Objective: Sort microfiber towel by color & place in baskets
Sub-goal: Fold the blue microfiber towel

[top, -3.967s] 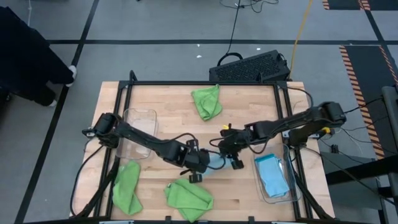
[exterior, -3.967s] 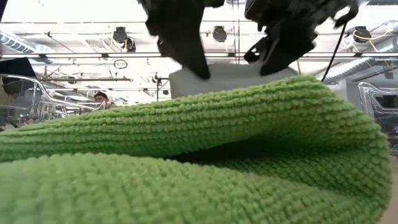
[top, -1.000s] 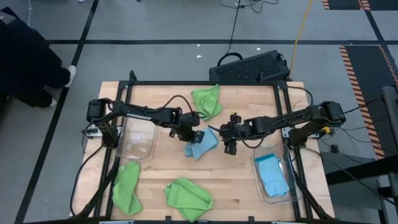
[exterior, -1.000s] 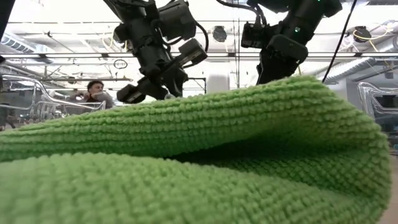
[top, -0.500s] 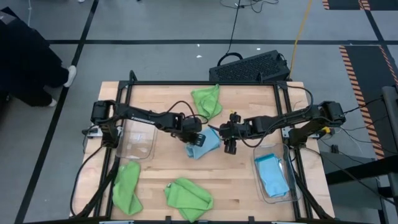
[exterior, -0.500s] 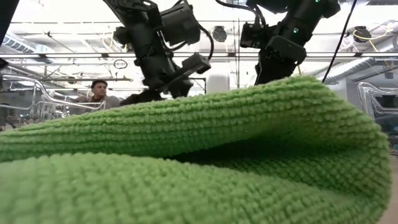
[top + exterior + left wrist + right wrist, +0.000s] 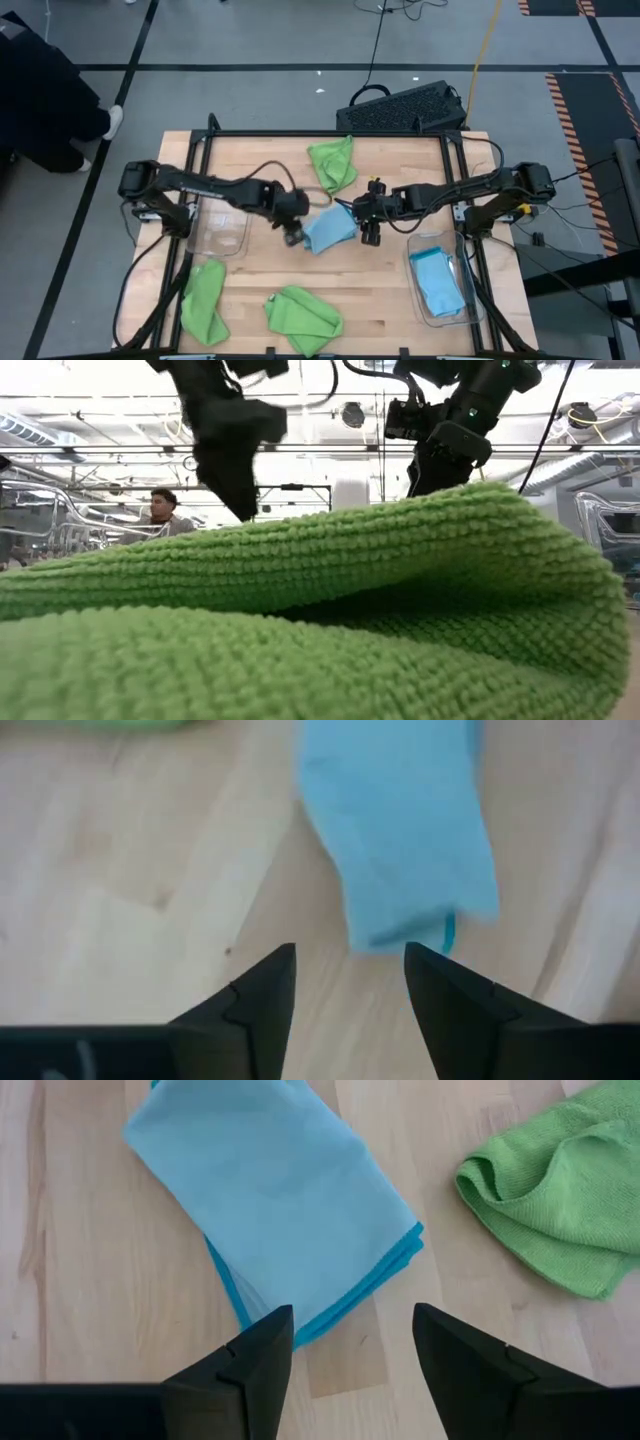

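High view, layout: a folded light blue towel point(image 7: 329, 228) lies flat on the worktop point(image 7: 400, 300) near its centre, free of both arms.
Left end effector point(image 7: 291, 236): sits just beside the blue towel at its 9 o'clock; the left wrist view shows its fingers point(image 7: 262, 1000) spread with only bare wood between them, pinching nothing.
Right end effector point(image 7: 367, 236): hovers just at the towel's 3 o'clock, fingers point(image 7: 240, 1365) spread and empty, with the towel's folded edge right ahead of them.
Baskets: the right basket point(image 7: 458, 305) at 4 o'clock already holds blue cloth; the left basket point(image 7: 222, 228) at 9 o'clock looks empty.
Green towels: one point(image 7: 333, 164) at 12 o'clock, one point(image 7: 204, 301) at 8 o'clock and one point(image 7: 302, 318) at 6 o'clock, all on the worktop outside the baskets.
Step in hand (judgement): moving the centre blue towel to the right basket, with the left arm working on it while the right arm waits.
Doing it well: lower over the thick folded edge, catch all layers in one pinch so the fold does not fall open, lift clear of the wood before travelling, and release low inside the basket on top of the blue cloth there.
Risk: a shallow pinch could take only the top layer and drag the towel open.
Writing and labels: no brand, tag or lettering can be read in any view.
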Robot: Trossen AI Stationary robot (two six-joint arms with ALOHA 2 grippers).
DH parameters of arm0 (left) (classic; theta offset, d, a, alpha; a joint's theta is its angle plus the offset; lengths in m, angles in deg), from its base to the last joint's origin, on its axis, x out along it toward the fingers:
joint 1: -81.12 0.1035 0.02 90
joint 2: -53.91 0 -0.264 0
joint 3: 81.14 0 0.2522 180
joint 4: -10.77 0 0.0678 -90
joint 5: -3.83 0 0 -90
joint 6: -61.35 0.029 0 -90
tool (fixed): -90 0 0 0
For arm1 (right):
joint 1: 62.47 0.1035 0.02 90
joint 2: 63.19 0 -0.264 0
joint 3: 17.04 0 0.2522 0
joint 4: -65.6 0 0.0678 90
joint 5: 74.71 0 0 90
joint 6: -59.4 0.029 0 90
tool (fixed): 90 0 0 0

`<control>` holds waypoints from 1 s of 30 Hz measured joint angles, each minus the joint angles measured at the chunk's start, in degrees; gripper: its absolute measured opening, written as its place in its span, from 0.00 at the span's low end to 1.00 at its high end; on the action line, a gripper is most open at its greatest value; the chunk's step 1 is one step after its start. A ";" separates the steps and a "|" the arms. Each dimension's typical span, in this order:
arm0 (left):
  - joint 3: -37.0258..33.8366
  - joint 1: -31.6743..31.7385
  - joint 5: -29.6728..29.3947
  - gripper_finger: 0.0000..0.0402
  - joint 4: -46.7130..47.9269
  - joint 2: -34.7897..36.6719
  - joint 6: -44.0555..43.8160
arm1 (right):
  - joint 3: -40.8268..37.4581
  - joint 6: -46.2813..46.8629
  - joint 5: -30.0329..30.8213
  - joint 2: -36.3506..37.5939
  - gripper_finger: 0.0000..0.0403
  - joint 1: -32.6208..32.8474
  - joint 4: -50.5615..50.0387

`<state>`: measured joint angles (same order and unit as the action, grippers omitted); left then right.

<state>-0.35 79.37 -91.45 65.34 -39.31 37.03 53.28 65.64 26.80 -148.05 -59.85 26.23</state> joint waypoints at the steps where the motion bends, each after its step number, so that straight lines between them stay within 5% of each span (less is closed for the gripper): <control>1: 0.00 -1.55 -1.28 0.46 0.68 0.28 4.45 | 0.00 -0.07 0.00 0.00 0.50 -0.11 -0.01; 8: 0.01 -10.01 -9.75 0.43 -1.03 -3.32 26.28 | -1.91 -0.08 -0.04 0.00 0.50 -1.22 1.23; 15: 0.00 -11.12 -17.67 0.43 -8.41 -9.38 27.09 | -5.04 0.53 -2.62 0.00 0.50 -1.69 1.54; 30: 0.00 -8.18 -19.98 0.43 -8.99 -11.47 25.25 | -6.49 1.43 -3.31 0.00 0.50 -1.41 9.87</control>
<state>-0.35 71.19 -111.42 56.35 -50.77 62.28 46.79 67.06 23.49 -148.05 -61.26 36.10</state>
